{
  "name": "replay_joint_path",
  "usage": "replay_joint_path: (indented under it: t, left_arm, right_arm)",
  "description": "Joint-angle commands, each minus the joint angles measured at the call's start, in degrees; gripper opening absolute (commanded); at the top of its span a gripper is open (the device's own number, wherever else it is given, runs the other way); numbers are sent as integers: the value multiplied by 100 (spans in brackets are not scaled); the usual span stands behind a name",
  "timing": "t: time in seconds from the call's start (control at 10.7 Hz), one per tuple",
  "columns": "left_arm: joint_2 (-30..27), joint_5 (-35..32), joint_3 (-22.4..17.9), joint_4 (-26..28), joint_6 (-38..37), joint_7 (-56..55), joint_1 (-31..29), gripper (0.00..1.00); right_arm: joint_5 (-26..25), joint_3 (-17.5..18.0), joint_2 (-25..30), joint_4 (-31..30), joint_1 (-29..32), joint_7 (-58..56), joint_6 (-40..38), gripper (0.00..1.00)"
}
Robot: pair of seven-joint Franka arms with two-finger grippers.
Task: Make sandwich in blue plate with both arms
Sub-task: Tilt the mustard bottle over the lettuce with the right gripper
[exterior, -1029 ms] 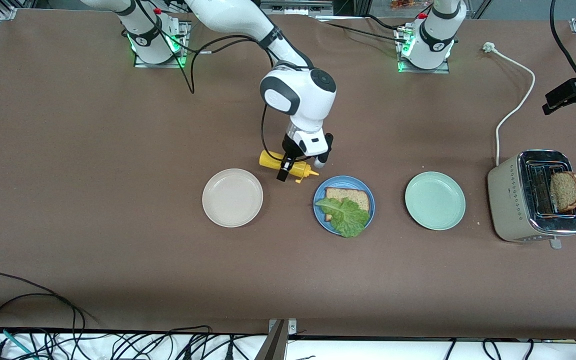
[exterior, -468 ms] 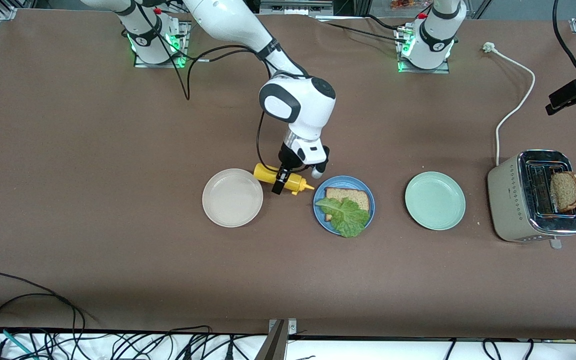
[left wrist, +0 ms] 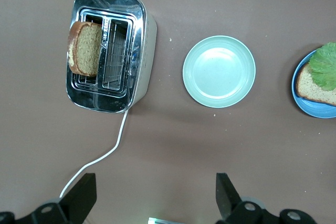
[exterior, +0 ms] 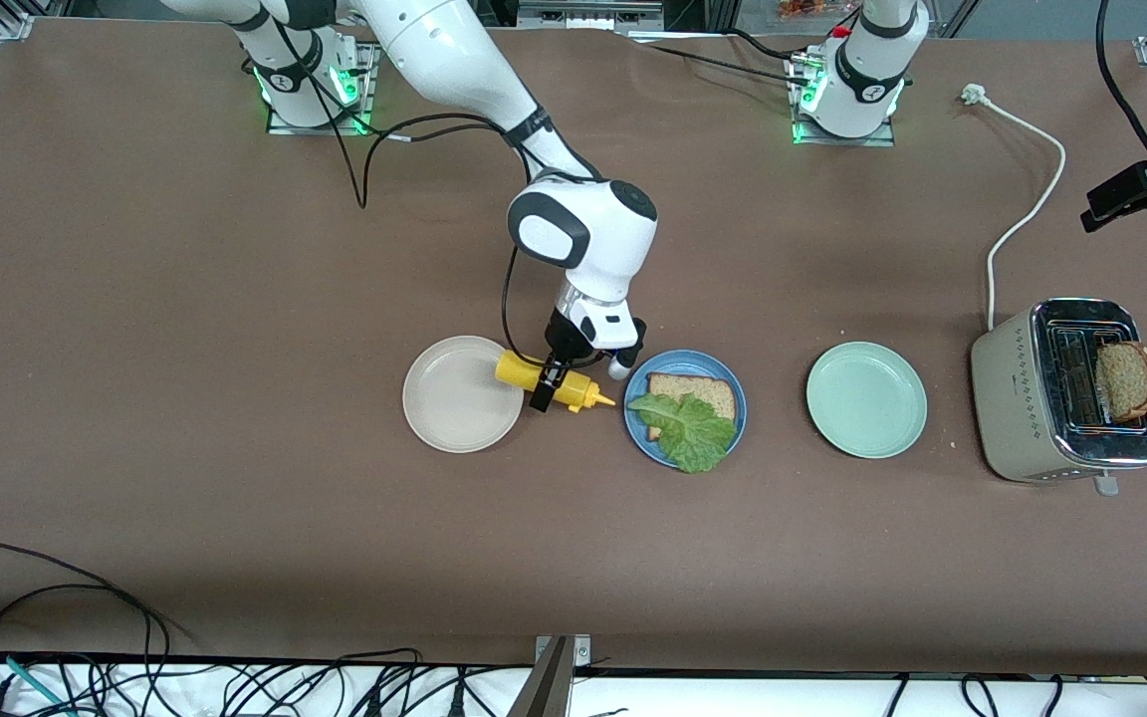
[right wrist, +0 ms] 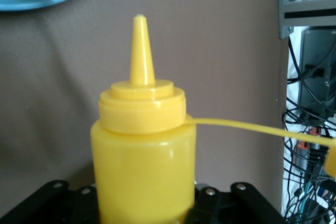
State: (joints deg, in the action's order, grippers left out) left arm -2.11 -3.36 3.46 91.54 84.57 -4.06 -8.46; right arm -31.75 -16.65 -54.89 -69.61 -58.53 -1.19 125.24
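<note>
Since the sandwich on the blue plate (exterior: 685, 406) has only its bottom slice (exterior: 693, 394) and lettuce (exterior: 688, 430) so far, the right gripper (exterior: 546, 386) is closed on a yellow squeeze bottle (exterior: 552, 381), carrying it tipped on its side with the nozzle aimed at the plate, probably to add sauce. In the front view the bottle hangs over the gap between the cream plate (exterior: 462, 394) and the blue one, at about nine o'clock from the blue plate. A mint plate (exterior: 866, 399) lies at three o'clock from the blue plate, and a toaster (exterior: 1066, 391) with its cord sits farther toward the left arm's end, the second slice (exterior: 1126, 380) standing in one slot. Nothing lies between nozzle and lettuce.

From the left wrist view, the left gripper (left wrist: 153, 196) waits high over the table with fingers spread wide and empty, looking down on toaster, slice and mint plate.

From the right wrist view, the bottle fills the frame, its open cap dangling on a strap (right wrist: 252, 127), and the blue plate's rim sits just past the nozzle.
</note>
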Motion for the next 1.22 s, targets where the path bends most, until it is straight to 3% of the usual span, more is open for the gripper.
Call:
replay_joint_path:
  t: [0.0, 0.47, 0.84, 1.12]
  left_arm:
    - [298, -191, 24, -101, -90, 28, -32, 100]
    - [904, -516, -20, -128, -47, 72, -410, 100]
    - [1712, -666, -29, -681, -29, 693, -796, 100]
    - [2073, -692, -38, -874, 523, 1598, -1087, 100]
  right_arm:
    - [-121, -40, -549, 632, 44, 111, 44, 15]
    - [-225, -163, -575, 624, -96, 111, -270, 0]
    - [-735, -181, -576, 632, -228, 102, -631, 0]
    - [-981, -163, -584, 632, -290, 102, -641, 0]
